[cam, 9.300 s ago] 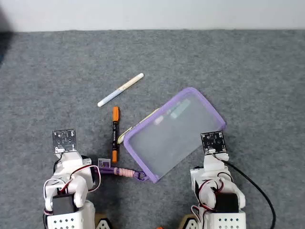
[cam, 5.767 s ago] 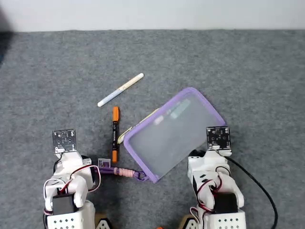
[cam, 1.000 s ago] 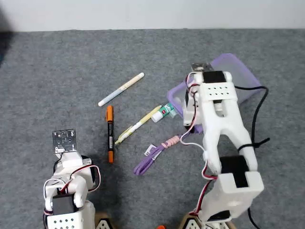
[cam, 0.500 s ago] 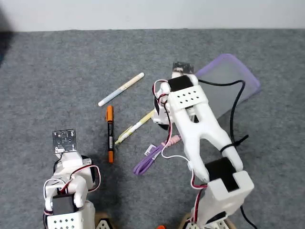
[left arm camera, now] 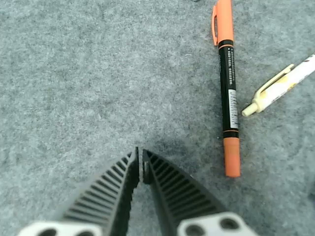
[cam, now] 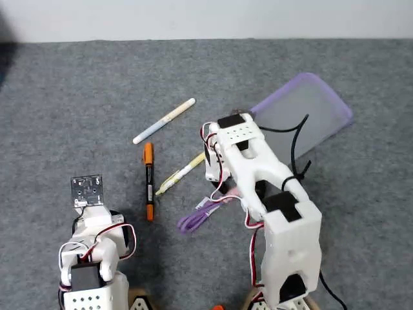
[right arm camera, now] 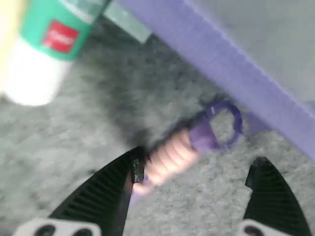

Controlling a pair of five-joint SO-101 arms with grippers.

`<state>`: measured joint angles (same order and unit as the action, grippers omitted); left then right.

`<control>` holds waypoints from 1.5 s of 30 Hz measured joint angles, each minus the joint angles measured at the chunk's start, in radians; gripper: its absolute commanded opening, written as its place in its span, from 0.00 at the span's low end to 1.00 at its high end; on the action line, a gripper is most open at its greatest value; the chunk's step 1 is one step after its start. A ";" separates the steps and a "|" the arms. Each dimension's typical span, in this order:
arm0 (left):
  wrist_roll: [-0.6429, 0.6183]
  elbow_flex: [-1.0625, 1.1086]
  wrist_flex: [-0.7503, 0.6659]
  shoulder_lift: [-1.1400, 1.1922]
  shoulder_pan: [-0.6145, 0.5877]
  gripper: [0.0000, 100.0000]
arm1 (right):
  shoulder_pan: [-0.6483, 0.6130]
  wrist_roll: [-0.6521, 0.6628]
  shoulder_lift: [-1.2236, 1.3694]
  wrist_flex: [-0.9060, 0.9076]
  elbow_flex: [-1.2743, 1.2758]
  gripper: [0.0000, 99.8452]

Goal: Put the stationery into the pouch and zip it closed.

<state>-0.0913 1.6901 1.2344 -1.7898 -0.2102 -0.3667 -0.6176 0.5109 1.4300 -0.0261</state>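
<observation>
The purple clear-sided pouch (cam: 303, 110) lies at the back right; its edge (right arm camera: 221, 54) shows close in the right wrist view. My right gripper (right arm camera: 197, 179) is open, low over the pink coil (right arm camera: 170, 155) and purple ring (right arm camera: 224, 125) of the pouch's strap (cam: 200, 216). A green-and-white stick (right arm camera: 44, 44) lies just beyond. The right arm (cam: 239, 139) stretches over the table's middle. An orange marker (cam: 149, 181), a yellow pen (cam: 181, 173) and a white-and-blue pen (cam: 164, 121) lie loose on the mat. My left gripper (left arm camera: 140, 158) is shut on nothing, near the orange marker (left arm camera: 227, 88).
The grey mat (cam: 77, 97) has free room at the back left and far right. The left arm (cam: 90, 239) sits folded at the front left. A black cable (cam: 300, 155) runs along the right arm.
The right arm has swung left and drawn back from over the pouch to above the strap, covering the green-and-white stick. The strap has shifted a little left. The left arm has kept still.
</observation>
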 measured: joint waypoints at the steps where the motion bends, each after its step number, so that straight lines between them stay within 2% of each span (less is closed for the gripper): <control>1: 0.000 0.000 0.000 0.000 0.000 0.01 | 0.009 0.000 0.005 0.000 0.000 0.16; 3: 0.000 0.000 0.000 0.000 0.000 0.01 | 0.025 0.000 0.009 0.000 -0.002 0.02; 4: 0.000 0.000 0.000 0.000 0.000 0.01 | 0.032 0.000 0.009 0.000 -0.002 0.00; 7: 0.000 0.000 0.000 0.000 0.000 0.01 | 0.051 0.000 0.009 0.012 -0.002 0.07; 10: 0.000 0.000 0.000 0.000 0.000 0.01 | 0.068 -0.002 0.009 0.057 -0.003 0.00; 14: 0.000 0.000 0.000 0.000 0.000 0.01 | 0.075 0.012 0.009 0.135 -0.005 0.01; 18: 0.000 0.000 0.000 0.000 0.000 0.01 | 0.075 0.083 -0.069 0.224 -0.051 0.01; 26: 0.000 0.000 0.000 0.000 0.000 0.01 | 0.081 0.282 -0.474 0.310 -0.120 0.01; 32: 0.000 0.000 0.000 0.000 0.000 0.01 | 0.081 0.526 -0.747 0.310 -0.120 0.01; 39: 0.000 0.000 0.000 0.000 0.000 0.01 | 0.077 0.787 -0.951 0.311 -0.120 0.01; 45: 0.000 0.000 0.000 0.000 0.000 0.01 | 0.077 0.945 -1.092 0.244 -0.120 0.01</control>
<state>-0.0913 1.6901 1.2344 -1.7898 -0.2102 -0.2900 0.3276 -0.5815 1.6740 -0.1458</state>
